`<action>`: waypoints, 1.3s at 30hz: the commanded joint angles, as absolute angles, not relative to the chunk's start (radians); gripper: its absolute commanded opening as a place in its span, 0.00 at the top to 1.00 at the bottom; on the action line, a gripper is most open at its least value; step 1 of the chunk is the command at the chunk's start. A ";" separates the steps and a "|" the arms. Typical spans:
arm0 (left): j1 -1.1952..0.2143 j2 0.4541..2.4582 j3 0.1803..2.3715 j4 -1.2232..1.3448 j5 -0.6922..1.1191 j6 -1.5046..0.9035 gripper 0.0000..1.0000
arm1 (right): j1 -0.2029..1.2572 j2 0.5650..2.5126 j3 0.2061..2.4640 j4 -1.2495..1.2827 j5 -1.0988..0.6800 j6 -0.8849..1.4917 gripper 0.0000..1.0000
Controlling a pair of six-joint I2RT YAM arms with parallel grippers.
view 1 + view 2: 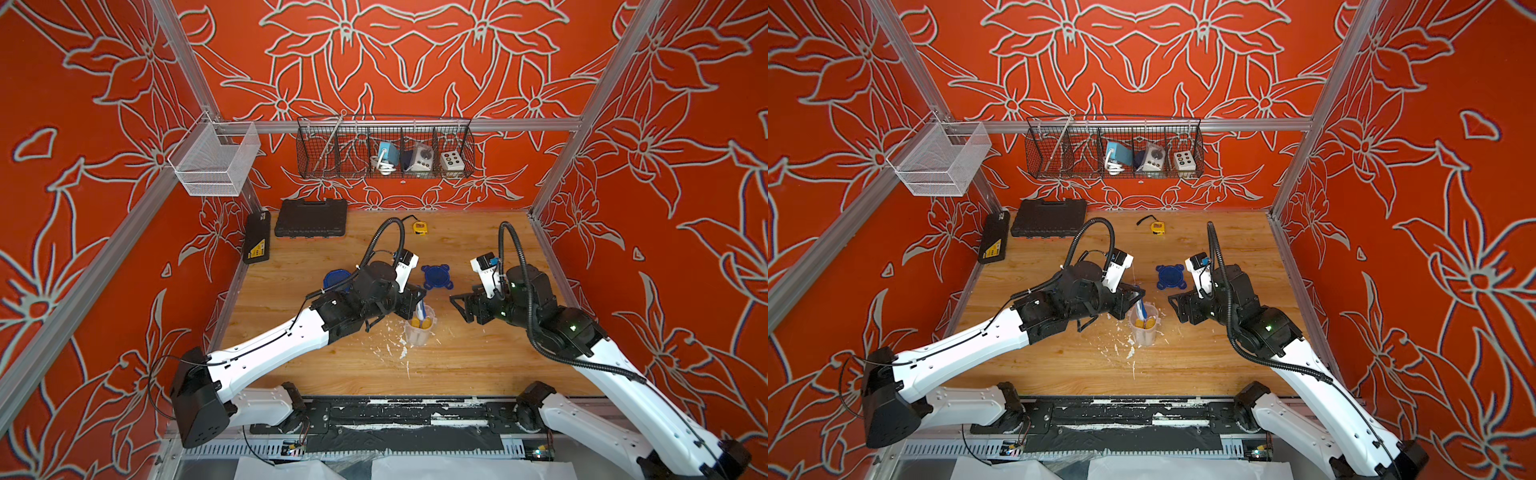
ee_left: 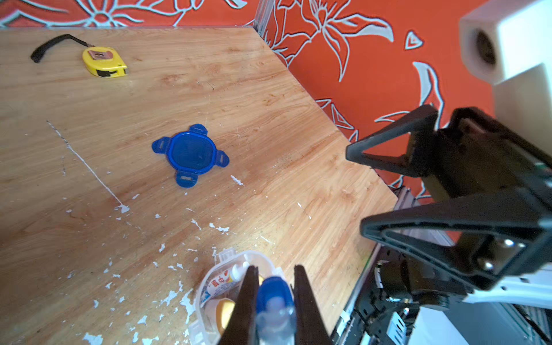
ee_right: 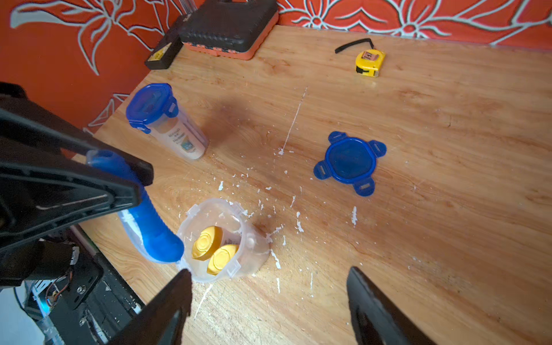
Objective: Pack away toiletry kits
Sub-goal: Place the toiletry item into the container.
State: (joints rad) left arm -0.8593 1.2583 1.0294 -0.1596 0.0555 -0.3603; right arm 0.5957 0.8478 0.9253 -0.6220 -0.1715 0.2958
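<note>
Toiletry tub (image 1: 419,330) of clear plastic, lid off, stands upright near the middle of the wooden table (image 1: 478,365), among flecks of white. The left gripper (image 2: 274,276) hangs right above it, its jaws clamped on a blue toothbrush (image 3: 149,221) that slants down to the tub's rim. In both top views the brush seems to dip into the mouth. From the right wrist view its lower end sits at the rim, and I cannot tell whether it is inside.

That same wrist view looks straight into the tub and shows two yellow-capped bottles (image 3: 206,242) side by side. The left wrist view catches what is hidden there: a small white tube (image 2: 221,282) lying against the tub's inner wall.

The right gripper (image 3: 268,273) waits just beside the tub with its jaws spread wide and nothing between them.

A loose blue lid (image 1: 436,277) lies flat farther back, its four tabs splayed, between the two arms and apart from the tub. A second tub (image 3: 161,119) with its blue lid clipped on stands plain in the right wrist view. In a top view only a slice of its lid (image 1: 332,279) peeks out behind the left arm.

A yellow tape measure (image 2: 103,61) and two black tool cases (image 1: 311,217) sit along the far edge, well apart from the rest.
</note>
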 commanded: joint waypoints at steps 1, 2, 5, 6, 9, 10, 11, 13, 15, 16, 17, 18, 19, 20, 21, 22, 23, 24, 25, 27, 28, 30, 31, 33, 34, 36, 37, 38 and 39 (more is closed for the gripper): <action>-0.872 1.283 1.022 -0.073 -0.057 -0.277 1.00 | 0.592 0.853 0.972 -0.693 -0.098 0.354 0.18; -0.874 1.283 1.017 -0.062 -0.073 -0.269 1.00 | 0.592 0.852 0.978 -0.700 -0.093 0.366 0.18; -0.874 1.288 0.996 -0.030 -0.113 -0.249 1.00 | 0.591 0.843 0.982 -0.719 -0.089 0.403 0.17; -0.874 1.293 0.992 -0.023 -0.123 -0.243 1.00 | 0.591 0.838 0.979 -0.723 -0.090 0.414 0.17; -0.878 1.311 0.981 0.005 -0.134 -0.229 1.00 | 0.591 0.811 0.963 -0.732 -0.069 0.445 0.17; -0.881 1.318 0.975 0.018 -0.141 -0.223 1.00 | 0.591 0.801 0.960 -0.736 -0.061 0.456 0.17; -0.885 1.322 0.971 0.027 -0.149 -0.218 1.00 | 0.591 0.794 0.959 -0.740 -0.055 0.461 0.16; -0.891 1.339 0.964 0.038 -0.152 -0.210 1.00 | 0.589 0.787 0.963 -0.750 -0.044 0.466 0.16; -0.901 1.343 0.952 0.042 -0.153 -0.210 1.00 | 0.589 0.786 0.977 -0.764 -0.034 0.464 0.16; -0.908 1.340 0.939 0.051 -0.155 -0.210 1.00 | 0.589 0.786 0.986 -0.771 -0.027 0.462 0.16; -0.913 1.338 0.928 0.058 -0.156 -0.210 1.00 | 0.589 0.785 0.992 -0.777 -0.021 0.460 0.16; -0.918 1.336 0.920 0.060 -0.157 -0.210 1.00 | 0.589 0.782 0.996 -0.781 -0.014 0.459 0.16; -0.923 1.337 0.914 0.061 -0.162 -0.209 1.00 | 0.589 0.780 0.999 -0.785 -0.010 0.459 0.16; -0.927 1.337 0.909 0.064 -0.167 -0.207 1.00 | 0.588 0.778 1.000 -0.787 -0.007 0.460 0.16; -0.929 1.338 0.903 0.069 -0.172 -0.206 1.00 | 0.588 0.776 1.000 -0.789 -0.006 0.461 0.16; -0.932 1.341 0.898 0.074 -0.177 -0.207 1.00 | 0.588 0.775 1.000 -0.792 -0.006 0.462 0.16; -0.934 1.342 0.891 0.081 -0.182 -0.207 1.00 | 0.588 0.777 1.000 -0.794 -0.004 0.461 0.16; -0.936 1.347 0.883 0.089 -0.184 -0.207 1.00 | 0.588 0.778 1.001 -0.799 -0.003 0.461 0.16; -0.939 1.350 0.875 0.096 -0.187 -0.211 1.00 | 0.587 0.784 1.004 -0.803 0.000 0.460 0.16; -0.945 1.354 0.859 0.113 -0.201 -0.218 1.00 | 0.586 0.797 1.013 -0.819 0.008 0.458 0.16; -0.949 1.356 0.850 0.123 -0.207 -0.221 0.99 | 0.586 0.805 1.021 -0.827 0.011 0.454 0.16; -0.954 1.363 0.839 0.130 -0.210 -0.228 0.95 | 0.584 0.820 1.032 -0.834 0.014 0.443 0.16; -0.958 1.367 0.834 0.133 -0.210 -0.230 0.93 | 0.584 0.828 1.037 -0.838 0.022 0.441 0.16; -0.963 1.376 0.831 0.133 -0.210 -0.228 0.86 | 0.583 0.836 1.037 -0.838 0.030 0.437 0.16; -0.965 1.379 0.833 0.127 -0.210 -0.231 0.81 | 0.581 0.838 1.035 -0.833 0.030 0.436 0.16; -0.965 1.376 0.838 0.116 -0.205 -0.233 0.66 | 0.579 0.845 1.034 -0.829 0.029 0.432 0.16; -0.965 1.368 0.843 0.110 -0.200 -0.231 0.59 | 0.578 0.851 1.032 -0.830 0.031 0.430 0.16; -0.965 1.362 0.849 0.100 -0.196 -0.229 0.53 | 0.577 0.858 1.030 -0.830 0.035 0.427 0.16; -0.965 1.354 0.860 0.085 -0.192 -0.226 0.49 | 0.574 0.870 1.029 -0.833 0.042 0.421 0.16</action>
